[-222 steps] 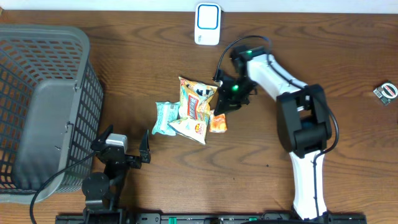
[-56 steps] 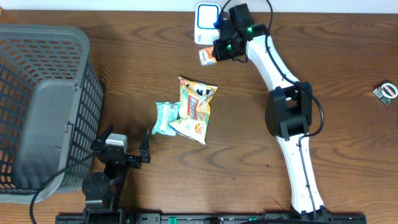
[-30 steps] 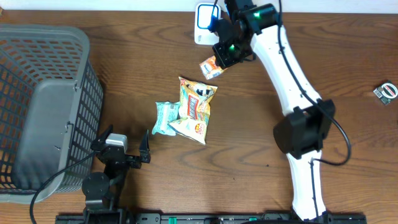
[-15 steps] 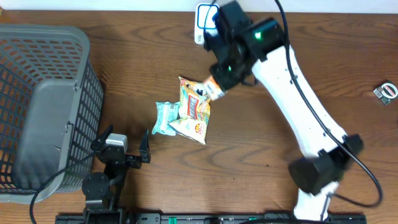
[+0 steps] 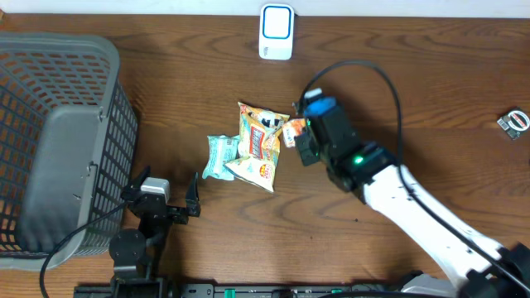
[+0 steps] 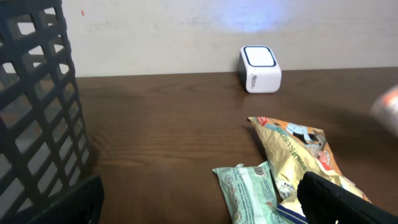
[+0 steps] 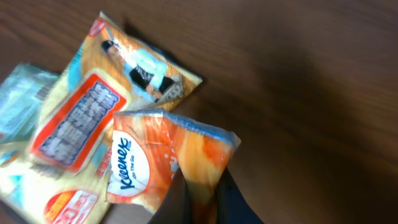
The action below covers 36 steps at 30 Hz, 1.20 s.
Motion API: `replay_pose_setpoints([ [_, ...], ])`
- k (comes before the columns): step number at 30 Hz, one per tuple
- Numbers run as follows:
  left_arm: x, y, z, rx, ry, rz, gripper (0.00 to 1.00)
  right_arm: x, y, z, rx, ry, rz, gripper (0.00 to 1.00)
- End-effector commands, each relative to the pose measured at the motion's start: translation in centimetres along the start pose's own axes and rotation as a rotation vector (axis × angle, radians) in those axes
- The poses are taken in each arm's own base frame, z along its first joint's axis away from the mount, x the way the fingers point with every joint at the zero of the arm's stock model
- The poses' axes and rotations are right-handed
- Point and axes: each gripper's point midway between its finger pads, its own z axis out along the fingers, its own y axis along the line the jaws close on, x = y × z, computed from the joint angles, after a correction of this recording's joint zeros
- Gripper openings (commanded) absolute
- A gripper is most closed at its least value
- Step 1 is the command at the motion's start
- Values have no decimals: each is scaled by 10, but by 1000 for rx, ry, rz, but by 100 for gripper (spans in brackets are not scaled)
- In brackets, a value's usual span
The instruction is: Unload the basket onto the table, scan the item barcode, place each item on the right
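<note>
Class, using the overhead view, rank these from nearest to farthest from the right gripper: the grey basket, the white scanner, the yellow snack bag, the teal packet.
1. Yellow snack bag, just left of the right gripper.
2. Teal packet, further left.
3. White scanner, at the table's far edge.
4. Grey basket, far left.

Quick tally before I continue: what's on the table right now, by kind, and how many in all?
Yellow snack packet: 1
Teal packet: 1
Orange Kleenex pack: 1, held in the right gripper
Scanner: 1
Basket: 1
Small object at the right edge: 1, too small to identify
Total: 6
</note>
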Motion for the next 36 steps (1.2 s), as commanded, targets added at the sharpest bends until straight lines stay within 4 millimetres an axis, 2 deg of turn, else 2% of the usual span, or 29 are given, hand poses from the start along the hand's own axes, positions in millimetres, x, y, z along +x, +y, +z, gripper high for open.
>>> replay_pose_setpoints([
  [1,15,0,1,3,43,-14,98,-8,-2,8,6,-109,44,1],
  [5,15,0,1,3,43,-14,98,-32,1,8,-7,-219,24,1],
  [8,15,0,1,3,43,-14,98,-42,4,13,-14,-264,15,1],
  [12,15,0,1,3,43,-14,98,-44,6,19,-22,-274,17,1],
  [18,15,0,1,3,43,-14,98,-60,8,14,-31,-340,30,1],
  [22,15,0,1,3,43,-14,98,-63,8,13,-41,-353,76,1],
  [23,15,0,1,3,43,-14,98,-63,12,13,-86,-344,183,1],
  [25,15,0,1,3,43,-14,98,-56,34,9,-259,-268,313,1],
  [27,15,0,1,3,43,-14,98,-50,60,-2,-509,-145,442,1],
  [28,15,0,1,3,43,-14,98,-47,67,-9,-605,-77,520,1],
  [30,15,0,1,3,43,-14,98,-38,65,-18,-732,58,669,1],
  [32,15,0,1,3,43,-14,98,-31,57,-28,-816,151,741,2],
  [36,15,0,1,3,43,-14,98,-30,38,-38,-894,169,754,2],
])
